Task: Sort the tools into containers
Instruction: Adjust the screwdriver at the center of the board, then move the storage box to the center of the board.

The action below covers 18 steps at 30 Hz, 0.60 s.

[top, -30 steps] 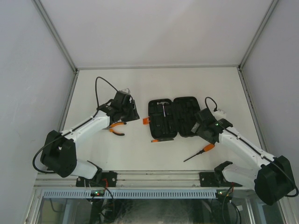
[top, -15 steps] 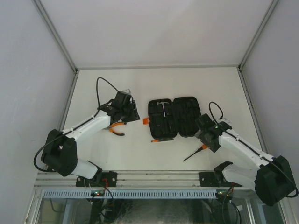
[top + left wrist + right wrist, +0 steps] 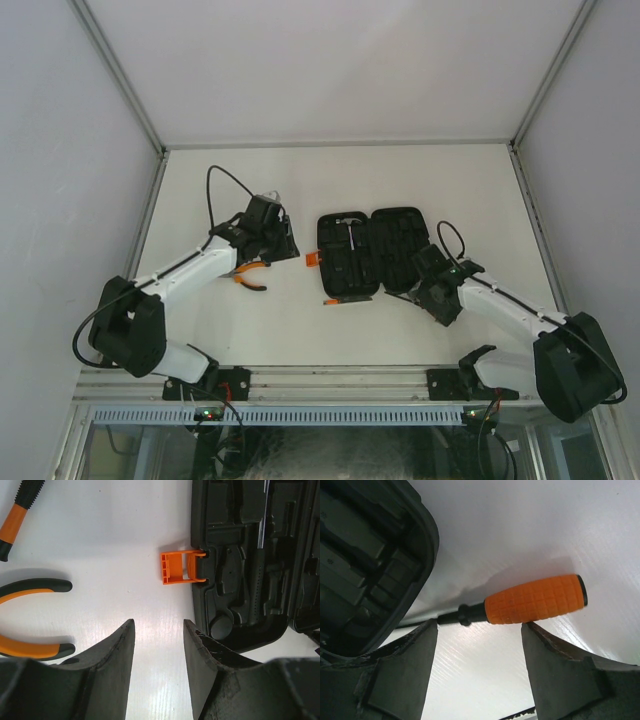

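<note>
I see the black clamshell tool case (image 3: pixel 373 250) lying open and flat at mid-table, its orange latch (image 3: pixel 176 568) sticking out left. The hammer (image 3: pixel 350 232) sits in the left half. The pliers (image 3: pixel 30 625) lie left of the case, with a black-and-orange screwdriver (image 3: pixel 17 515) just beyond them. An orange-handled screwdriver (image 3: pixel 535 599) lies flat beside the case's near right edge.

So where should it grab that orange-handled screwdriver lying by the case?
By the fat orange handle, straight down from above, pinching across its width. It lies flat; the handle is the thickest, ribbed part and sits clear of the case, while the thin shaft runs close to the case's rim.
</note>
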Each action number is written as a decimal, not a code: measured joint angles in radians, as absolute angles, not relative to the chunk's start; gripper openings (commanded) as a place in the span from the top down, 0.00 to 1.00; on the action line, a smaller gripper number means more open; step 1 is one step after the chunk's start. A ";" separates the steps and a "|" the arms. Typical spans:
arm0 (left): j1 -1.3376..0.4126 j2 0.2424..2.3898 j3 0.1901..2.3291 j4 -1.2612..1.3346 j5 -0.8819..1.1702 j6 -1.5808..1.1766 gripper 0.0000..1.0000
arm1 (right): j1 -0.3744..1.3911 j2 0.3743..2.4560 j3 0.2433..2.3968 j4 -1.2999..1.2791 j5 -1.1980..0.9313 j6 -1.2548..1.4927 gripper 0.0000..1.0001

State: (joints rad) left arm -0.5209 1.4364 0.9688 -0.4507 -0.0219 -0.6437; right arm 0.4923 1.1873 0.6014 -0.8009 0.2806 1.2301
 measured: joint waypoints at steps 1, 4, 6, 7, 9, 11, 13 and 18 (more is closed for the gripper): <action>-0.521 1.438 0.969 -0.451 -0.022 -0.644 0.52 | 0.492 1.189 0.597 -0.794 0.276 1.230 0.34; -0.521 1.440 0.969 -0.451 -0.022 -0.644 0.52 | 0.488 1.192 0.585 -0.785 0.264 1.230 0.35; -0.521 1.440 0.969 -0.450 -0.022 -0.644 0.52 | 0.484 1.192 0.584 -0.784 0.262 1.231 0.35; -0.521 1.440 0.969 -0.450 -0.022 -0.644 0.52 | 0.481 1.191 0.583 -0.783 0.262 1.231 0.35; -0.521 1.440 0.969 -0.451 -0.022 -0.644 0.52 | 0.476 1.187 0.579 -0.778 0.258 1.232 0.35; -0.521 1.440 0.969 -0.451 -0.022 -0.644 0.52 | 0.469 1.180 0.573 -0.771 0.252 1.234 0.35; -0.521 1.440 0.969 -0.451 -0.022 -0.644 0.53 | 0.464 1.177 0.569 -0.767 0.248 1.234 0.36; -0.521 1.440 0.969 -0.451 -0.022 -0.644 0.53 | 0.459 1.164 0.563 -0.765 0.249 1.235 0.36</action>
State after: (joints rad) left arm -0.5209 1.4403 0.9688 -0.4507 -0.0219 -0.6437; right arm 0.4595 1.1637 0.5629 -0.7650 0.2489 1.2350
